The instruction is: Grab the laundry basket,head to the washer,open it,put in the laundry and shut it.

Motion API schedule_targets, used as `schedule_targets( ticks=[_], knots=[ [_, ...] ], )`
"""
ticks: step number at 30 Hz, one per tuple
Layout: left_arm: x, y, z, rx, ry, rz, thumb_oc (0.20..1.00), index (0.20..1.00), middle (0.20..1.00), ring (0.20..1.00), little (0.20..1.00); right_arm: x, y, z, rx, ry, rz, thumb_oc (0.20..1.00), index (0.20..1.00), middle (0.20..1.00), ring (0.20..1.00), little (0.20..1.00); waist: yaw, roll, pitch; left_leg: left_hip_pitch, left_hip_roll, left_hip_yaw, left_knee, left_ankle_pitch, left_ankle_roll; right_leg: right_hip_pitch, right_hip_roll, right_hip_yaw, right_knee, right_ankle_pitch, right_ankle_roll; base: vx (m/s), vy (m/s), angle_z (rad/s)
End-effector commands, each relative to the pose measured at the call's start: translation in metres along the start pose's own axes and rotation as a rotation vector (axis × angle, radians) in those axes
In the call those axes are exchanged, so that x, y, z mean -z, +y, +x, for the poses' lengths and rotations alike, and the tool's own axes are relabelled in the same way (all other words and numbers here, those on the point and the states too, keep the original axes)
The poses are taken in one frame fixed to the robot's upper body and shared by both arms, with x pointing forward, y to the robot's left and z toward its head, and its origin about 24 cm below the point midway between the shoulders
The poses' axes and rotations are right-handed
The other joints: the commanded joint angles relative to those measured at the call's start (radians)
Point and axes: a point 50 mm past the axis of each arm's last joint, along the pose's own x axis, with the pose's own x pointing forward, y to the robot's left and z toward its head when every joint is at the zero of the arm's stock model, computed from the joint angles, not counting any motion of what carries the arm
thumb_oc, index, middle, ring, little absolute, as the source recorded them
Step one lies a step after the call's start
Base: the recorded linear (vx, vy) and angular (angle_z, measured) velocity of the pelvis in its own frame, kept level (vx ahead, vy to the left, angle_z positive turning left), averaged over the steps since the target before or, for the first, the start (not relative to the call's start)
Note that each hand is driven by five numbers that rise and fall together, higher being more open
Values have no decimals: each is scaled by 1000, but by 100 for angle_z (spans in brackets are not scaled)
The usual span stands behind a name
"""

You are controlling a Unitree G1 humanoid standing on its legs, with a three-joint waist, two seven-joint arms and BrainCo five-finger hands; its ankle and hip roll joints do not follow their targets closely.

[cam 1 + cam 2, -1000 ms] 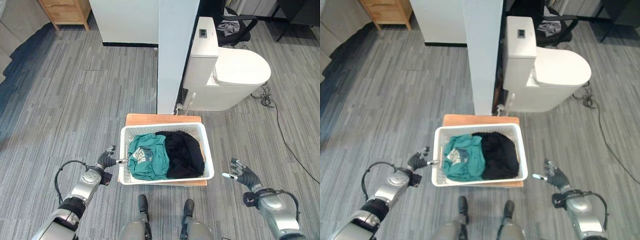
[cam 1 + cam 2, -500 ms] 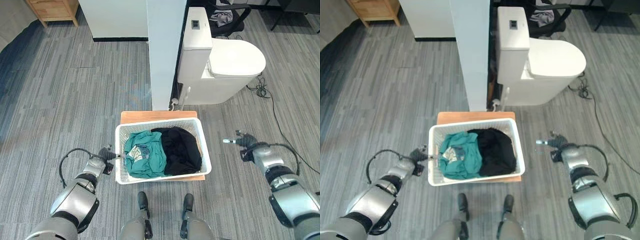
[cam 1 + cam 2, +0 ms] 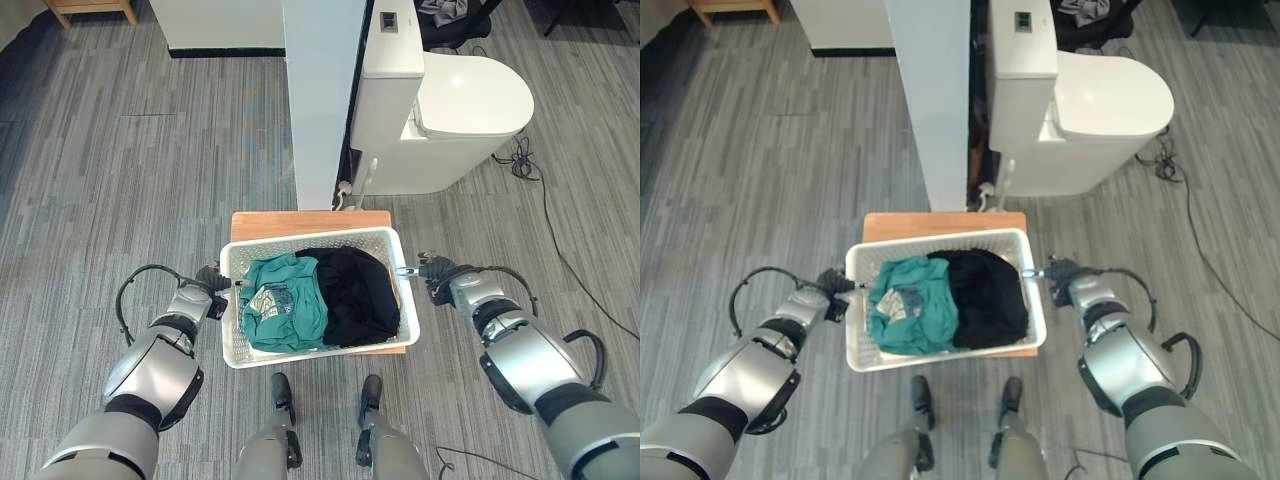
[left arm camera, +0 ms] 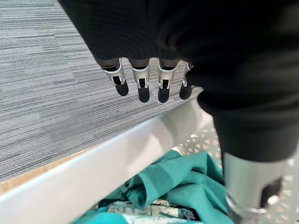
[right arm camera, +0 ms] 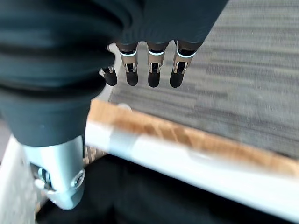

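Observation:
A white laundry basket stands on a low wooden board on the floor in front of me. Inside it a teal garment lies beside a black garment. My left hand is at the basket's left rim, open. In the left wrist view its straight fingers reach past the rim on the outside and the thumb hangs over the teal garment. My right hand is at the right rim, open. Its fingers stand outside the rim and its thumb is over the black garment.
A white pillar rises just behind the board. Behind it on the right is a white toilet, with a black cable on the floor past it. Grey plank floor lies to the left and right of the basket.
The camera has tipped down and closer. My right hand has swung in from the right to the basket's right rim. My left hand has closed the small gap to the left rim.

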Motion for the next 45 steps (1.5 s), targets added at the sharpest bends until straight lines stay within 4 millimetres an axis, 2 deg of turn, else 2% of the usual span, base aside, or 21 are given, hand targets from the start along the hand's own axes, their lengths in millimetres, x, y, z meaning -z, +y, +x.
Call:
schedule_targets(
  ticks=[1, 5, 8, 10, 13, 16, 22, 27, 28, 29, 30, 34, 35, 37, 40, 45],
  knots=[
    [-24, 27, -2, -86, -19, 27, 1000, 1000, 1000, 1000, 1000, -33, 0, -3, -6, -41, -30, 1000, 1000, 1000, 1000, 1000, 18, -4, 86, 14, -32, 16, 47, -50, -14, 2, -32, -35, -21, 152, 57, 0, 0, 0],
    [-19, 31, -2, -111, -4, 31, 1000, 1000, 1000, 1000, 1000, -27, 20, 0, -66, -36, -19, 1000, 1000, 1000, 1000, 1000, 23, -4, 90, 16, -33, 10, 51, -53, -12, 6, -33, -39, -13, 144, 54, 0, 0, 0],
    [-10, 28, -1, -107, 12, 12, 1000, 1000, 1000, 1000, 1000, -24, 27, 1, -81, -43, 0, 1000, 1000, 1000, 1000, 1000, 27, -3, 94, 15, -34, 8, 52, -53, -11, 7, -34, -43, -11, 141, 53, 0, 0, 0],
    [2, 23, -1, -95, 37, 6, 1000, 1000, 1000, 1000, 1000, -29, 32, 1, -92, -94, 21, 1000, 1000, 1000, 1000, 1000, 29, -2, 97, 15, -35, 9, 50, -54, -11, 6, -33, -45, -10, 139, 53, 0, 0, 0],
    [11, 19, -1, -89, 52, 12, 1000, 1000, 1000, 1000, 1000, -30, 33, 1, -92, -123, 13, 1000, 1000, 1000, 1000, 1000, 31, 0, 98, 12, -37, 8, 52, -56, -10, 4, -34, -49, -8, 135, 53, 0, 0, 0],
    [14, 20, -1, -96, 64, 16, 1000, 1000, 1000, 1000, 1000, -30, 30, 1, -76, -120, -8, 1000, 1000, 1000, 1000, 1000, 33, 0, 99, 6, -35, 8, 60, -60, -9, 4, -33, -50, -7, 132, 51, 0, 0, 0],
    [21, 13, -1, -84, 79, -38, 1000, 1000, 1000, 1000, 1000, -20, 43, 3, -105, -91, -37, 1000, 1000, 1000, 1000, 1000, 35, 1, 95, 12, -34, 6, 63, -64, -9, 11, -32, -54, -5, 124, 48, 0, 0, 0],
    [15, 4, -1, -68, 51, -76, 1000, 1000, 1000, 1000, 1000, -10, 46, 3, -115, -74, -33, 1000, 1000, 1000, 1000, 1000, 37, 5, 95, 11, -33, 5, 72, -68, -7, 12, -31, -54, 4, 110, 43, 0, 0, 0],
    [14, 1, -1, -61, 45, -89, 627, 627, 627, 627, 627, -9, 47, 3, -118, -77, -35, 1000, 1000, 1000, 1000, 1000, 37, 6, 96, 11, -33, 5, 71, -67, -7, 11, -31, -55, 2, 109, 43, 0, 0, 0],
    [12, -5, 0, -45, 31, -115, 200, 200, 200, 200, 200, -9, 49, 3, -125, -89, -37, 482, 482, 482, 482, 482, 38, 6, 97, 11, -34, 4, 68, -65, -7, 10, -29, -55, 1, 108, 42, 0, 0, 0],
    [12, -5, 0, -45, 31, -115, 200, 200, 200, 200, 200, -9, 49, 3, -125, -89, -37, 200, 200, 200, 200, 200, 38, 7, 96, 11, -34, 4, 68, -65, -7, 10, -29, -55, 1, 108, 42, 0, 0, 0],
    [5, -22, -1, -5, -2, -144, 200, 200, 200, 200, 200, -11, 54, 3, -138, -117, -45, 200, 200, 200, 200, 200, 39, 9, 99, 5, -34, 2, 71, -64, -7, 5, -27, -56, 3, 101, 39, -8, -1, 0],
    [1, -34, -1, 26, -26, -152, 200, 200, 200, 200, 200, -12, 60, 2, -154, -142, -36, 200, 200, 200, 200, 200, 37, 10, 100, 2, -33, 1, 73, -64, -7, 3, -26, -55, 5, 96, 37, 0, 0, 0],
    [1, -34, -1, 26, -26, -152, 200, 200, 200, 200, 200, -12, 60, 2, -154, -142, -36, 200, 200, 200, 200, 200, 37, 10, 100, 2, -33, 1, 73, -64, -7, 3, -26, -55, 5, 96, 37, 0, 0, 0],
    [-2, -53, -3, 76, -61, -163, 200, 200, 200, 200, 200, -8, 68, -2, -198, -200, 39, 200, 200, 200, 200, 200, 32, 11, 100, 2, -31, 1, 79, -65, -7, 3, -23, -50, 11, 88, 35, 0, 0, 0],
    [-4, -68, -6, 120, -88, -184, 200, 200, 200, 200, 200, -2, 66, -8, -220, -255, 108, 200, 200, 200, 200, 200, 28, 15, 95, 11, -30, -2, 74, -63, -7, 8, -24, -50, 14, 82, 35, 0, 0, 0]
  ],
)
